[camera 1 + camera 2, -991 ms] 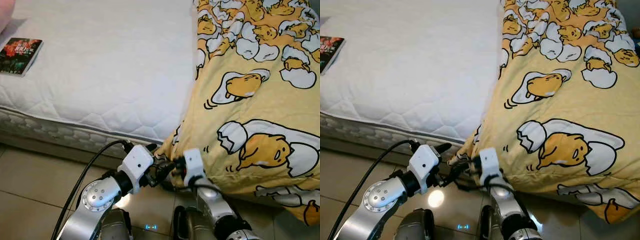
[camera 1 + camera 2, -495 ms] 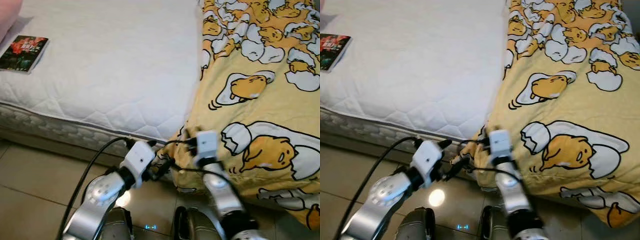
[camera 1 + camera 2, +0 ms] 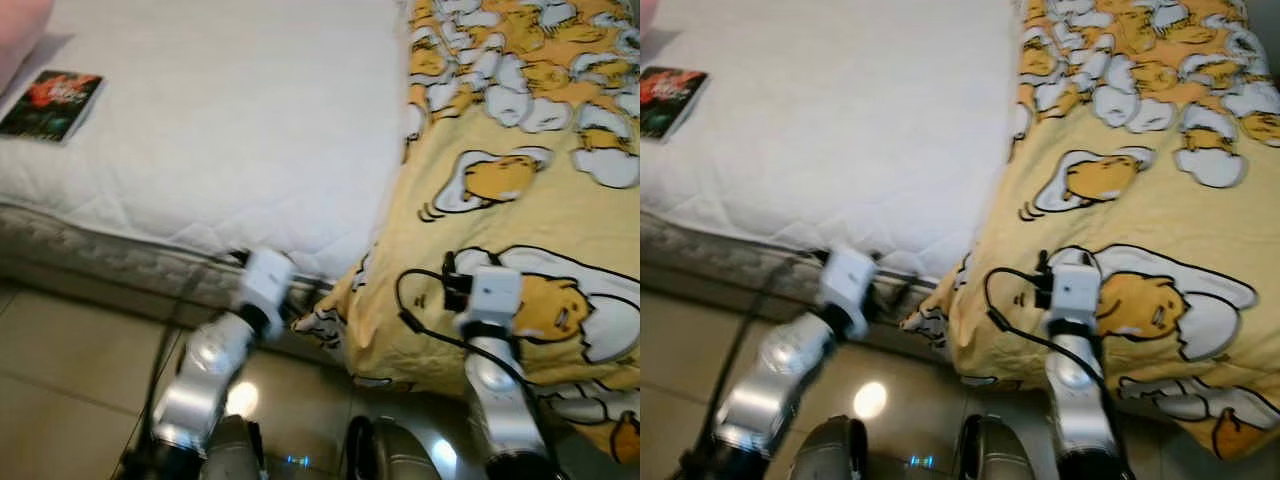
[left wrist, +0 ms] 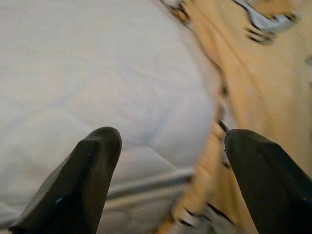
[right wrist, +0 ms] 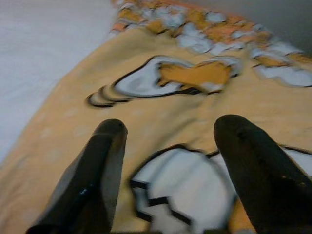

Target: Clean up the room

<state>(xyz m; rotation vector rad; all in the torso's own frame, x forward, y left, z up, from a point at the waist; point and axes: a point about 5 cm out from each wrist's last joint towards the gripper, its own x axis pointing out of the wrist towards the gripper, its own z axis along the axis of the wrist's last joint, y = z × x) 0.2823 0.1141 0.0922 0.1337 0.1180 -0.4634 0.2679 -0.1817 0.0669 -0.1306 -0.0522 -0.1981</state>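
Left gripper [image 4: 165, 180] and right gripper [image 5: 168, 170], both spread and empty, have parted from the yellow blanket [image 3: 520, 180] corner at lower centre, right rising over it, leaving it draped off the bed [image 3: 220, 120], unstraightened.

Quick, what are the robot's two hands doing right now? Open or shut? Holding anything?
Left gripper: open, holding nothing, at the mattress edge.
Right gripper: open, holding nothing, over the yellow blanket.
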